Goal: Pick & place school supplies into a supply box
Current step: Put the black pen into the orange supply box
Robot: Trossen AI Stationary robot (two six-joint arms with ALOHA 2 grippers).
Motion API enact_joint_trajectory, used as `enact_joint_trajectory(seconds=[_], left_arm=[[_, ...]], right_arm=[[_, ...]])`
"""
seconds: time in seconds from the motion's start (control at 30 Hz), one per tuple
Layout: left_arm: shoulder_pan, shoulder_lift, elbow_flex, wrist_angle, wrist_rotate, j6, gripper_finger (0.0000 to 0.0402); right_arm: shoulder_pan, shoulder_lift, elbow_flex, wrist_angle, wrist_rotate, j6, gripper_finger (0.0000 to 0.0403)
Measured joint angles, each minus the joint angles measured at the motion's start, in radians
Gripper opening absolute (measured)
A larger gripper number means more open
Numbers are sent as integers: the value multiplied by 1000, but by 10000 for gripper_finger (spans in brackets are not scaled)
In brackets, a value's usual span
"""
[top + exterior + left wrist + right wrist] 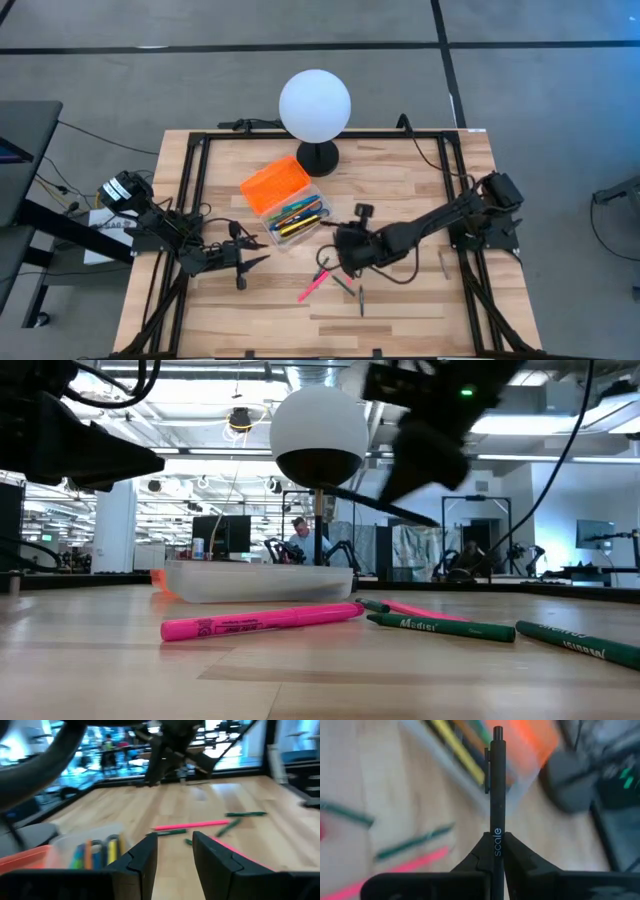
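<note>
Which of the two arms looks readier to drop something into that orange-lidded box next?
The right. Its gripper is shut on a black pen, raised beside the supply box. The left gripper is open and empty.

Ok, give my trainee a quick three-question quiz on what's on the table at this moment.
1. True or false: the right pincer is shut on a black pen.
2. Which lies on the table outside the supply box? A) pink highlighter B) blue scissors C) a ruler
3. Fill in: the left pincer is ____ and holds nothing.

Key: 1 true; 2 A; 3 open.
</note>
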Motion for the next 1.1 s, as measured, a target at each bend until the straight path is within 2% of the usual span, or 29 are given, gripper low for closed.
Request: enact_joint_trajectory(seconds=[0.1, 0.3, 0.37, 0.53, 0.67, 1.1], left_arm=[[0, 0, 0, -2, -62, -2, 119], [-1, 0, 0, -7, -53, -1, 119], [-1, 0, 0, -7, -53, -1, 118], [-1, 0, 0, -7, -53, 6, 119], [-1, 0, 0, -8, -52, 7, 118], [-1, 0, -1, -26, -53, 9, 119]], right_arm=[[-39, 3, 1, 156, -12, -208, 7], [-123, 4, 1, 346, -88, -455, 8], [-149, 4, 1, 370, -103, -504, 8], [-207, 50, 4, 445, -251, -589, 8], [-219, 121, 14, 506, -266, -671, 10], [-231, 342, 179, 502, -266, -879, 15]])
